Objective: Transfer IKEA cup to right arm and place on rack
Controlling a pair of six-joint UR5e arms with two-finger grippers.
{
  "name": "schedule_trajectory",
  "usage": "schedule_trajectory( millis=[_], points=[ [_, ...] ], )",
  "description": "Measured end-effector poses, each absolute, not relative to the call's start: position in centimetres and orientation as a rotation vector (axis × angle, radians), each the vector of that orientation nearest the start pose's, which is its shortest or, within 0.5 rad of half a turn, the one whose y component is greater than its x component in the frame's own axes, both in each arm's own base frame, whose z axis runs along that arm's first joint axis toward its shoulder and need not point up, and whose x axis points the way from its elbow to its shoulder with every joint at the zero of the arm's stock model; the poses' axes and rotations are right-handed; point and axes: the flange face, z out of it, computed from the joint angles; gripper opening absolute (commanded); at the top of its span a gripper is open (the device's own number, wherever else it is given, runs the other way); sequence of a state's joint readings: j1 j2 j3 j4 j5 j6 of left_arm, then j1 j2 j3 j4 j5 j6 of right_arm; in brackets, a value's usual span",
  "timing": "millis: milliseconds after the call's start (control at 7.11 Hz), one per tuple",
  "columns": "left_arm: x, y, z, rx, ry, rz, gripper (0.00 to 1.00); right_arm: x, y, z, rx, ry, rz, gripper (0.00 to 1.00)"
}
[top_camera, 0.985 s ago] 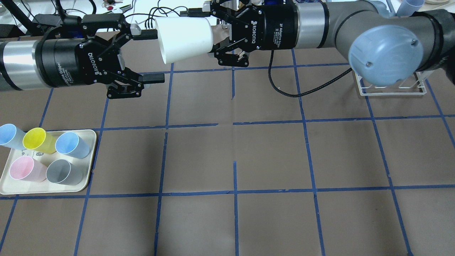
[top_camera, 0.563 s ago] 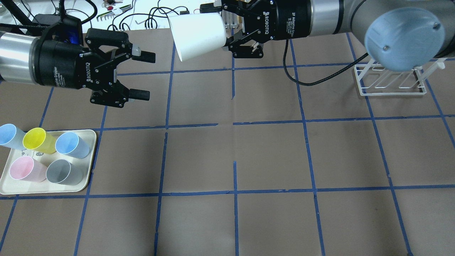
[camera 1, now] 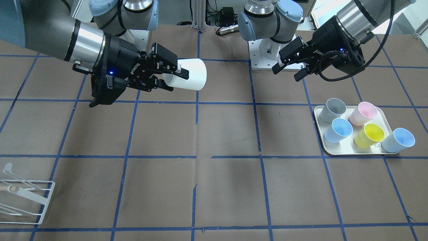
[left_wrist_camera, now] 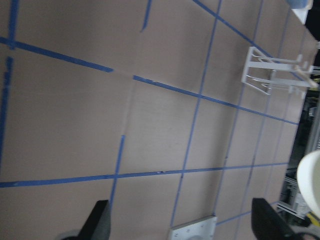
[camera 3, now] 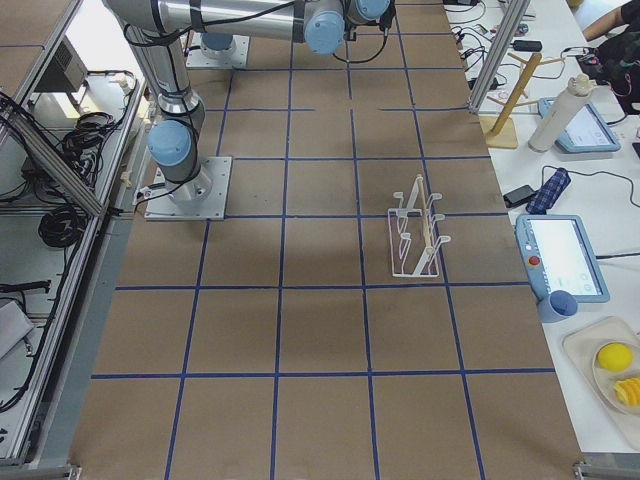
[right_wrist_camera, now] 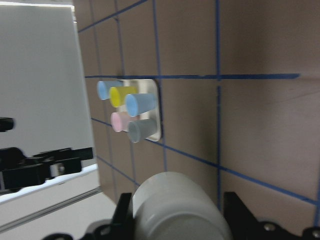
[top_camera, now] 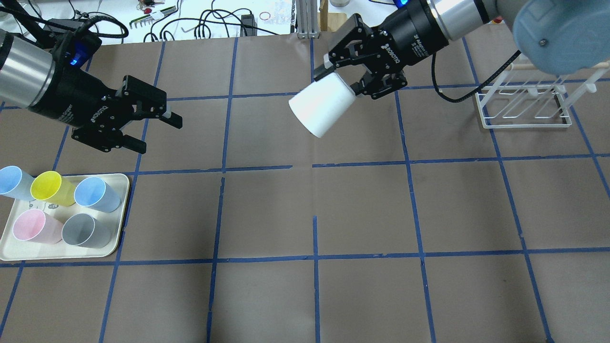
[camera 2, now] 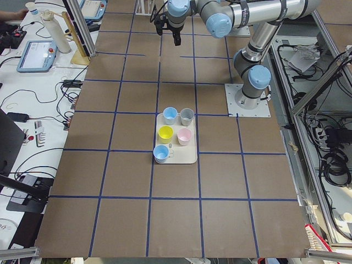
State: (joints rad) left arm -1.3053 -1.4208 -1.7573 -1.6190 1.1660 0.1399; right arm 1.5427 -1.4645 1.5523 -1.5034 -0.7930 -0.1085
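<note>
The right end effector (top_camera: pixel 344 82) is clenching the IKEA cup (top_camera: pixel 323 107), seemingly by its narrow base end, though the fingers are hiding the exact contact. The cup is hanging in the air above the far middle of the desk (top_camera: pixel 362 209), tilted, with its wide mouth pointing toward the near left. The left end effector (top_camera: pixel 159 135) is hovering released and carrying nothing, well apart from the cup, over the far left of the desk, just beyond the tray (top_camera: pixel 125 209) where the coloured cups are standing.

Judging from this, the transfer part is looking finished: only the right arm is holding the cup. The placing is not yet done. The rack (top_camera: pixel 524 126) is sitting at the far right, well apart from the cup, so the right arm is facing a carry to the right and then a lowering of the cup onto the prongs before letting go.
</note>
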Motion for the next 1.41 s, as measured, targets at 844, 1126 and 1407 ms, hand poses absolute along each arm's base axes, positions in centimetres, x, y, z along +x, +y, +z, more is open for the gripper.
schedule_trajectory(
  millis=[844,1126,1407],
  points=[
    [-10.1,-41.8,43.9,0.094,3.253,0.023,1.00,-2.5,-58.8,44.4,-0.231,3.085,-0.295,0.12],
    [-10.1,-41.0,44.3,0.115,3.191,0.024,1.00,-5.7,-60.4,43.6,-0.223,3.254,-0.409,0.12],
    [-9.9,-40.3,45.3,0.123,3.143,0.013,1.00,-6.7,-61.3,42.0,-0.206,3.279,-0.399,0.11]
  ],
)
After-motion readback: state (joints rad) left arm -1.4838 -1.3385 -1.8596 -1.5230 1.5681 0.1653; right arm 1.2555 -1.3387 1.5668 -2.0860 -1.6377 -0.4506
